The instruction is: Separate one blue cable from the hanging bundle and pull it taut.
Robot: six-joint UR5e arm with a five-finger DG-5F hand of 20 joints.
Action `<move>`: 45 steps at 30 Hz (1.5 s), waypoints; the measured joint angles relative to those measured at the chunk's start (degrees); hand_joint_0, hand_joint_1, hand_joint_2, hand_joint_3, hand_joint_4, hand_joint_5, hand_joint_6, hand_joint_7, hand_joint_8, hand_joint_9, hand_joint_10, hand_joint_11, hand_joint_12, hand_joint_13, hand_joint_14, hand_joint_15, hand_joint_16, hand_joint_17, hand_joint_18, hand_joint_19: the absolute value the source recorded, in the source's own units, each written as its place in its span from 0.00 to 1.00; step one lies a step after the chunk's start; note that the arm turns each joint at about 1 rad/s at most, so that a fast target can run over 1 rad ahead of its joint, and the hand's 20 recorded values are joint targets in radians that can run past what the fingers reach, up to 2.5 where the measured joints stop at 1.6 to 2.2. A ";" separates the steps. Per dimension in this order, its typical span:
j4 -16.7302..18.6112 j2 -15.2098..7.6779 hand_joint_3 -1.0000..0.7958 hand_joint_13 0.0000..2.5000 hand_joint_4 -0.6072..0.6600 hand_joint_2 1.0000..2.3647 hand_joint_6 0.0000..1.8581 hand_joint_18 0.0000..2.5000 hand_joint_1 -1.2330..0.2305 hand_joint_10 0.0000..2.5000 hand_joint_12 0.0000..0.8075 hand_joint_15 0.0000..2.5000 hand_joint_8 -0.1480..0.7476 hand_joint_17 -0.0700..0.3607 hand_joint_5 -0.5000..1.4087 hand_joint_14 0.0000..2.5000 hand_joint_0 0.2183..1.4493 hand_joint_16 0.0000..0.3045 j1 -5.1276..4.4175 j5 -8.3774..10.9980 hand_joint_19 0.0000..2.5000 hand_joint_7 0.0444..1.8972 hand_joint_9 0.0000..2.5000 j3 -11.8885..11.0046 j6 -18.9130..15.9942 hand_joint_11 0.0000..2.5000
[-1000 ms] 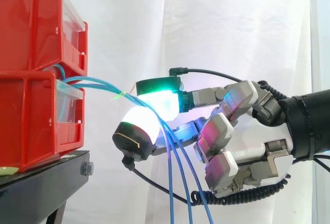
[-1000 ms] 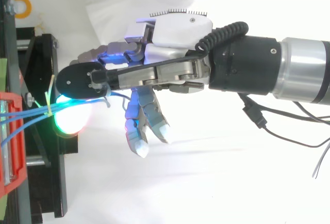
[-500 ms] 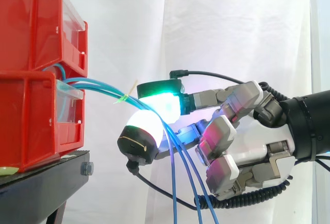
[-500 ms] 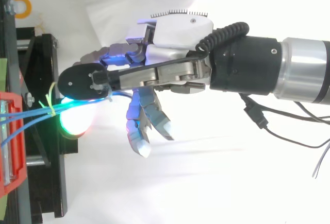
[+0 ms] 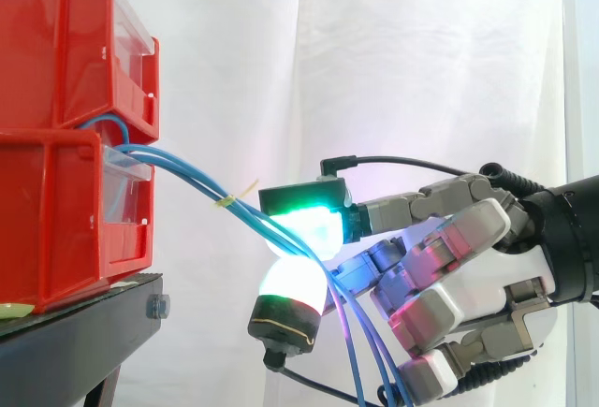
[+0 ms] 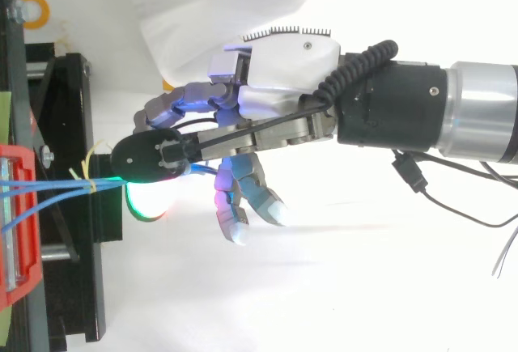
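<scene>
Blue cables [image 5: 187, 175] are leaving the lower red bin [image 5: 56, 210] at its front edge and slanting down to the right, bunched by a yellow tie [image 5: 229, 199]. The hand [image 5: 538, 271] is pinching them just past the tie, with a green pad [image 5: 314, 222] above and a white pad [image 5: 292, 281] below. Its other fingers are curling loosely underneath. Below the pinch, the cables are hanging.

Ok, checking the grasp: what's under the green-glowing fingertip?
The blue cables run beneath it, with a white-glowing fingertip of the hand below them. Where pad meets cable is covered, so how many it pinches is unclear.
</scene>
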State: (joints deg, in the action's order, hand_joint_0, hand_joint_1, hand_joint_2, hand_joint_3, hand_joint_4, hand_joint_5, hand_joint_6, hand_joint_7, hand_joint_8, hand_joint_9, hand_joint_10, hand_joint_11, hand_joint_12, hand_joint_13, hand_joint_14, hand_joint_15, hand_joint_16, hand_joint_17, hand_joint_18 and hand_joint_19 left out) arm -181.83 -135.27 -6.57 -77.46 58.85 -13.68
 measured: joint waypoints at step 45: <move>-12.97 5.44 0.47 0.60 0.73 0.01 0.27 0.49 0.45 0.01 0.38 0.23 0.39 0.52 0.33 0.01 0.39 0.22 0.15 1.54 0.22 0.76 0.80 -6.14 17.19 0.19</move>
State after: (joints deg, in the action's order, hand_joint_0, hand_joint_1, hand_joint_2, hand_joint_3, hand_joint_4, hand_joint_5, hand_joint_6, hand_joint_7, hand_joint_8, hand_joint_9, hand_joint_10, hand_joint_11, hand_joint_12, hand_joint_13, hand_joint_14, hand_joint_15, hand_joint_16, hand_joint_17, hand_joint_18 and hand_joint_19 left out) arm -194.80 -129.83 -6.42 -75.92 52.71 3.51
